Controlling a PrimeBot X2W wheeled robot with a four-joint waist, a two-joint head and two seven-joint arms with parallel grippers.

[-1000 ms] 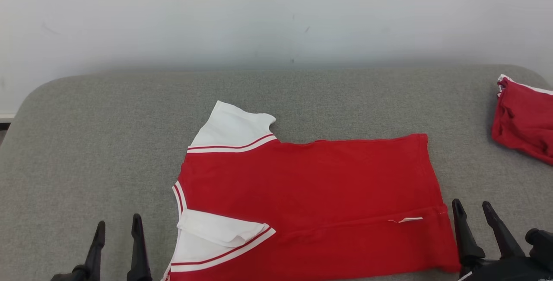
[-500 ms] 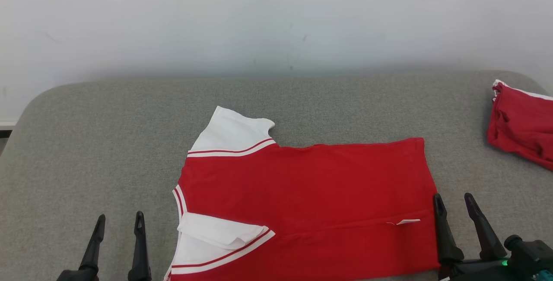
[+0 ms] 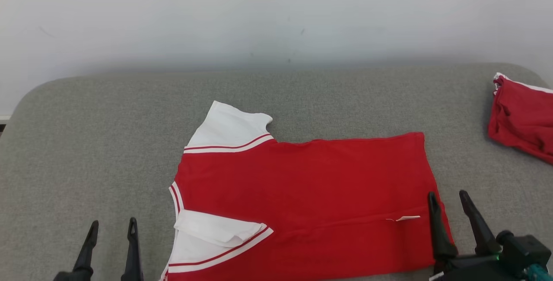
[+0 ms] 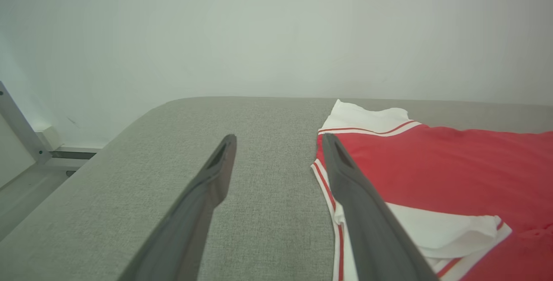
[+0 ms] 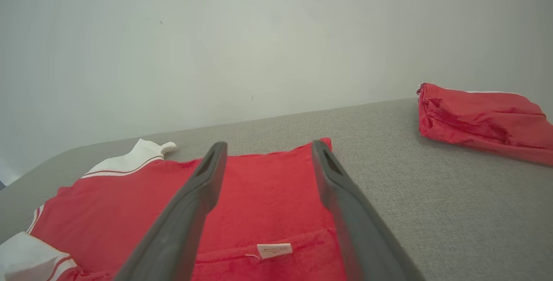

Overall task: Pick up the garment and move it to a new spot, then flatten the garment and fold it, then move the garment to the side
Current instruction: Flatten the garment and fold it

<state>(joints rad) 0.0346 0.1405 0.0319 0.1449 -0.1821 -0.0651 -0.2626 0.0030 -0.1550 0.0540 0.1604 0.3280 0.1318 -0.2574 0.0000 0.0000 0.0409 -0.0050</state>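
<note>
Red shirt [image 3: 302, 186] lies flat mid-table [image 3: 86, 143], neck end to the robot's left, hem to its right. The near long edge looks already turned in: the label [image 3: 408, 218] shows on that strip and the near sleeve [image 3: 216, 229] is doubled over it. The far sleeve [image 3: 229, 127] sticks out flat past the far edge.

My read is that the far side fold comes next. Take the far sleeve with the left and the far hem corner with the right. Lift both together and low, then lay them toward the near edge, parallel to it. An uneven lift will skew the fold. Don't drag the near strip.

Left gripper [image 3: 113, 221]: fingers spread wide, empty, over bare table just left of the neck end.

Right gripper [image 3: 447, 194]: fingers spread wide, holding nothing. One finger is over the hem beside the label, the other over table. It doesn't touch the cloth.

A second red bundle [image 3: 522, 130] sits far right, well apart.
</note>
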